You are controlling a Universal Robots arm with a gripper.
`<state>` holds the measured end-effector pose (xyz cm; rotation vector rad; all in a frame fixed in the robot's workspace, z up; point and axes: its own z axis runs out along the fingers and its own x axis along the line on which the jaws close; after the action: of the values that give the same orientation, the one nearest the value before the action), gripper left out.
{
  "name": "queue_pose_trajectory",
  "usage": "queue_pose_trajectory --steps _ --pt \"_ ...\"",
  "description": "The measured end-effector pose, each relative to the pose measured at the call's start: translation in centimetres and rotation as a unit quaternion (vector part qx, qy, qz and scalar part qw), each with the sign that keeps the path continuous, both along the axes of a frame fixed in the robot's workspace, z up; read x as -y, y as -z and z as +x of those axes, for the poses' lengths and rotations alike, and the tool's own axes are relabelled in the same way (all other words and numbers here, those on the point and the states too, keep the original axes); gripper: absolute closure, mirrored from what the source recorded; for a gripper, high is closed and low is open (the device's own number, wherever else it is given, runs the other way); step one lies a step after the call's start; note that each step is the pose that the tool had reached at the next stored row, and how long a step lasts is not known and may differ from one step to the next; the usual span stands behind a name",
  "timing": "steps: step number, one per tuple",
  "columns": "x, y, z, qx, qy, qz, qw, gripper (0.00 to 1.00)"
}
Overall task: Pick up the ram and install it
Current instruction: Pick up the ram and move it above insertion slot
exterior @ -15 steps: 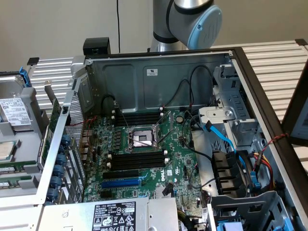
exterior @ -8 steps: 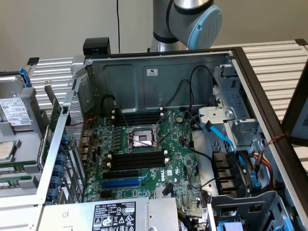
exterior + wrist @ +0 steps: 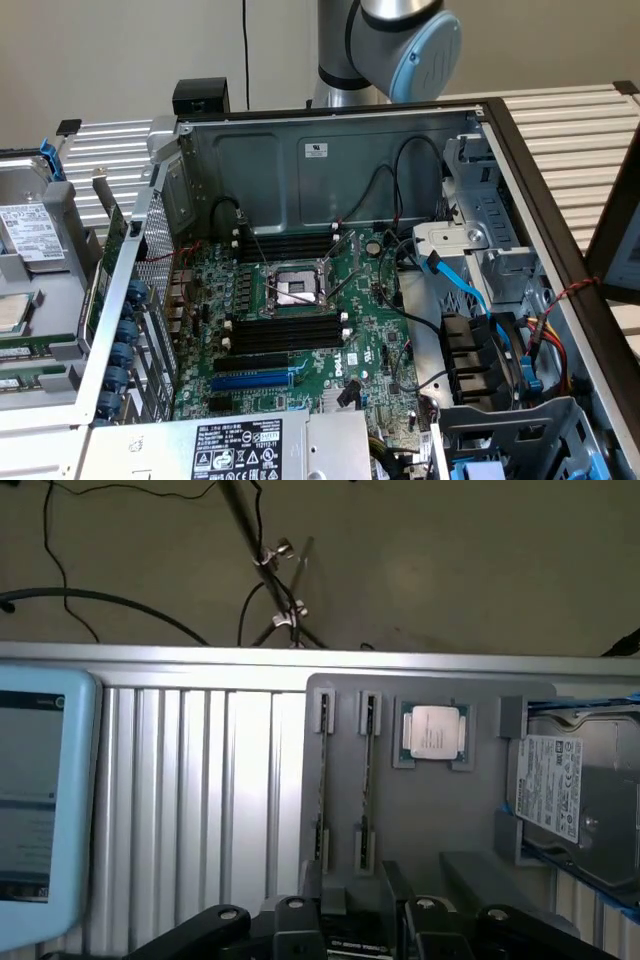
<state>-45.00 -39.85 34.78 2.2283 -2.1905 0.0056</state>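
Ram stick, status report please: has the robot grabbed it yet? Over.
Gripper open, empty, over gray tray. Ram on edge in tray, second stick beside it, not picked up. Nothing between gripper and ram.

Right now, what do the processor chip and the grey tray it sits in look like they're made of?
Processor chip: metal lid, silvery satin finish; it catches the light brightly.
Grey tray: probably moulded or printed plastic, matte; flat even grey with no glints, though painted metal is possible.
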Motion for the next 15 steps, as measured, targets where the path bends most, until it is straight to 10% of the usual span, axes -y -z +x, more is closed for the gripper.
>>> queue_pose_trajectory --steps 15 --pt "0.32 2.73 -0.6 0.0007 0.0 0.0 1.0 0.64"
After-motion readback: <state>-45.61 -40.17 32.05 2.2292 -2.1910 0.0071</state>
